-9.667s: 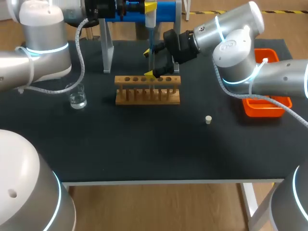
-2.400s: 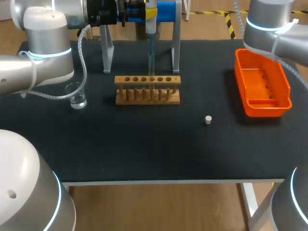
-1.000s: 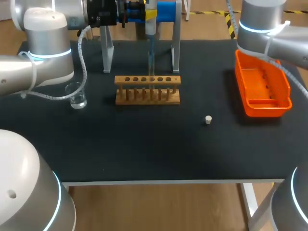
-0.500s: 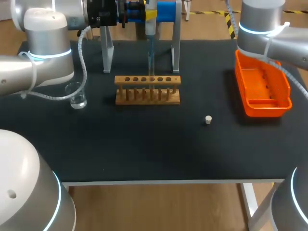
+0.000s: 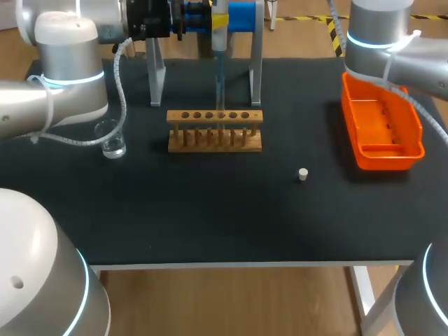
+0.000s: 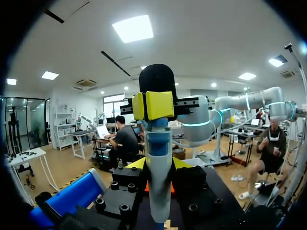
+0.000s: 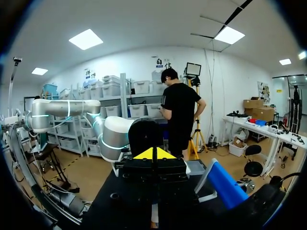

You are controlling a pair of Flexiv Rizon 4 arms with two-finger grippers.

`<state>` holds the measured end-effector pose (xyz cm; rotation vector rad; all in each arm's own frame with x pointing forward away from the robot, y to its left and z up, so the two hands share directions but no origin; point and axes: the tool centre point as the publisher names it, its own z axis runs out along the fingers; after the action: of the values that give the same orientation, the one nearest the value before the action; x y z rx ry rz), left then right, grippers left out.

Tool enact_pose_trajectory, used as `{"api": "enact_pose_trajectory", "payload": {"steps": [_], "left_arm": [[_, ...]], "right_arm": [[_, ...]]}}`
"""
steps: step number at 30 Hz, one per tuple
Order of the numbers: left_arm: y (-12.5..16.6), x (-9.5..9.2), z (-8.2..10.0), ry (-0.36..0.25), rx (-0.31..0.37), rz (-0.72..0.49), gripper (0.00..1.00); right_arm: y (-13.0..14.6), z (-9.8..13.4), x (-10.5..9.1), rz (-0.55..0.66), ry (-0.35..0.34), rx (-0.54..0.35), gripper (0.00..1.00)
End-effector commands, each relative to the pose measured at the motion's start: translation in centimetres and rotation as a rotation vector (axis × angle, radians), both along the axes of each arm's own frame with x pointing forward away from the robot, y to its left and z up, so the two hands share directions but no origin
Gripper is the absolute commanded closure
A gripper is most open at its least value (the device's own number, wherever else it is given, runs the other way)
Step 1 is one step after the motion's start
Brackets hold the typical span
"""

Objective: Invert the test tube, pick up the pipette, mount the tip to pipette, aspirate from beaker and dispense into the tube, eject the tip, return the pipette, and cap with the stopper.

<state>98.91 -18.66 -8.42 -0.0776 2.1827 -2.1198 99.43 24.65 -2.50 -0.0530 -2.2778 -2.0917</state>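
Head view, top centre: the pipette (image 5: 219, 33) hangs in the air, and the left wrist view shows the left gripper (image 6: 159, 164) closed on its barrel, one yellow tip on each side. Directly below, the test tube (image 5: 219, 87) stands upright in the wooden rack (image 5: 215, 140), and that's the danger. If the lift comes out crooked, the pipette could swing into the glass and topple it. A smooth barrel could also slip in the pinch. The right gripper (image 7: 153, 154) is pinched together on nothing, its arm up at upper right. The beaker (image 5: 112, 143) sits centre left, the stopper (image 5: 303, 174) right of centre.
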Motion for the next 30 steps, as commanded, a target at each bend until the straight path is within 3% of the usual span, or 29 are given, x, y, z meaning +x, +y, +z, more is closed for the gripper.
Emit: {"api": "enact_pose_trajectory", "payload": {"steps": [1,7,8,9,10,11,12,21,30], "left_arm": [[0.0,0.0,0.4,0.0,0.002,-0.001,1.0],[0.0,0.0,0.4,0.0,0.002,-0.001,1.0],[0.0,0.0,0.4,0.0,0.002,-0.001,1.0],[0.0,0.0,0.4,0.0,0.002,-0.001,1.0],[0.0,0.0,0.4,0.0,0.002,-0.001,1.0],[0.0,0.0,0.4,0.0,0.002,-0.001,1.0],[0.0,0.0,0.4,0.0,0.002,-0.001,1.0],[0.0,0.0,0.4,0.0,0.002,-0.001,1.0],[0.0,0.0,0.4,0.0,0.002,-0.001,1.0]], "right_arm": [[-0.2,1.0,0.2,-0.002,-0.022,0.017,1.0],[-0.7,3.0,0.1,-0.009,-0.07,0.034,1.0],[-0.9,3.4,0.0,-0.01,-0.078,0.036,0.95],[-1.1,3.7,-0.1,-0.012,-0.083,0.036,0.67],[-1.2,3.8,-0.1,-0.014,-0.087,0.037,0.54],[-1.5,4.0,-0.2,-0.016,-0.094,0.036,0.2],[-1.9,4.2,-0.3,-0.018,-0.104,0.038,0.0],[-4.8,3.6,-1.5,-0.011,-0.137,0.025,0.0],[-9.4,0.6,-3.3,-0.015,-0.141,0.026,0.0]]}}
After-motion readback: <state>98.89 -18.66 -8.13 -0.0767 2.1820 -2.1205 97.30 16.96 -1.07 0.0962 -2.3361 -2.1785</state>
